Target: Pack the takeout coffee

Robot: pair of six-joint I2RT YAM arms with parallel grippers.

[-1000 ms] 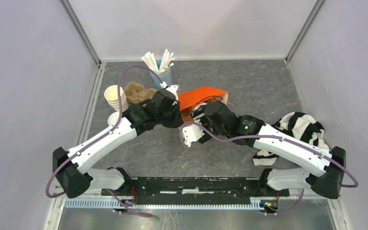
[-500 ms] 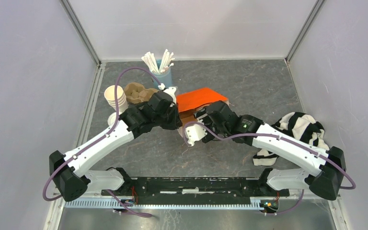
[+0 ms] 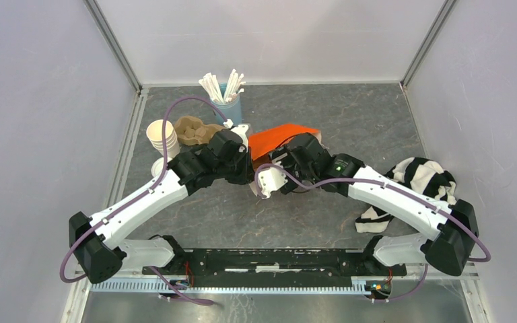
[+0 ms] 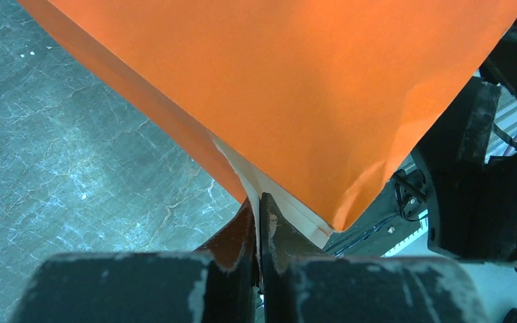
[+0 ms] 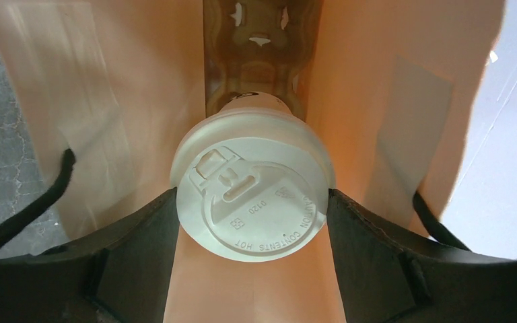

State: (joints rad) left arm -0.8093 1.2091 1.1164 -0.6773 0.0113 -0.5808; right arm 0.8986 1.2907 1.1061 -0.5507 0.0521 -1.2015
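The takeout coffee (image 5: 252, 195), a cream cup with a white lid, is held between my right gripper's fingers (image 5: 250, 202) inside the orange paper bag (image 5: 74, 101). A brown cup carrier (image 5: 262, 54) lies deeper in the bag, beyond the cup. In the top view the bag (image 3: 283, 134) lies on its side mid-table, and my right gripper (image 3: 291, 155) reaches into its mouth, hiding the cup. My left gripper (image 4: 259, 202) is shut on the bag's edge (image 4: 296, 87); in the top view it (image 3: 246, 160) sits at the bag's left side.
A blue cup of white straws (image 3: 227, 101) stands at the back. A stack of lidless cream cups (image 3: 160, 134), another brown carrier (image 3: 194, 129) and white lids (image 3: 158, 165) are at the left. A striped cloth (image 3: 424, 182) lies at the right.
My right gripper has pushed forward and left, deeper into the bag's mouth. The bag's top flap shifted as it moved. My left gripper kept its hold on the bag's edge.
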